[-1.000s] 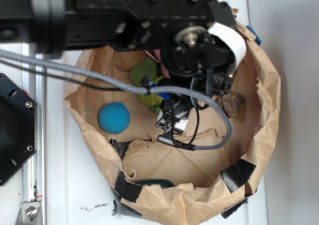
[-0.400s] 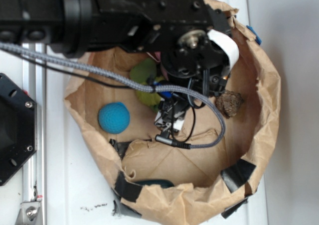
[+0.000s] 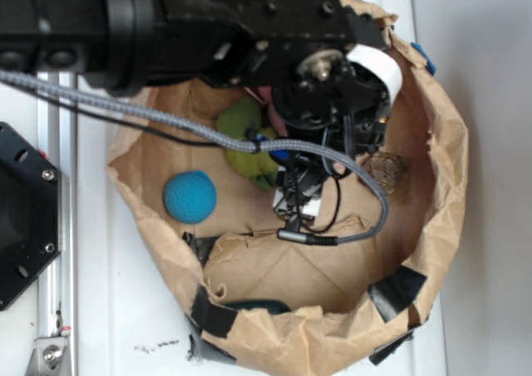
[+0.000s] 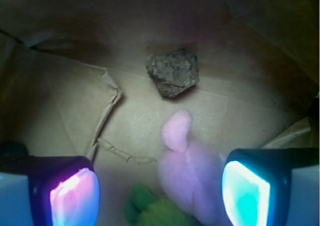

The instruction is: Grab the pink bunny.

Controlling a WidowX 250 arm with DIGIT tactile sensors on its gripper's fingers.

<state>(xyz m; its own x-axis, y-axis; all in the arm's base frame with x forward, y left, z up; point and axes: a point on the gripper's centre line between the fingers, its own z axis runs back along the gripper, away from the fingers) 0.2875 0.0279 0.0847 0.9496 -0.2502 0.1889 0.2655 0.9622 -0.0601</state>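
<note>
The pink bunny (image 4: pixel 187 172) lies on the paper bag's floor between my fingers, close to the right pad (image 4: pixel 245 193), with one limb pointing up the frame. In the exterior view only a sliver of pink (image 3: pixel 266 94) shows under the arm. My gripper (image 4: pixel 160 196) is open, its jaws wide apart and touching nothing. In the exterior view the gripper (image 3: pixel 298 189) hangs inside the bag, mostly hidden by the arm and cables.
A fuzzy green plush (image 4: pixel 152 212) lies beside the bunny, also in the exterior view (image 3: pixel 245 135). A brown rock (image 4: pixel 173 72) sits farther ahead (image 3: pixel 384 170). A teal crocheted ball (image 3: pixel 189 196) lies left. The crumpled paper bag's wall (image 3: pixel 440 151) rings everything.
The arm has shifted slightly right and down inside the bag; the cable loop moved with it, and the arm now covers part of the rock. The toys have not moved.
</note>
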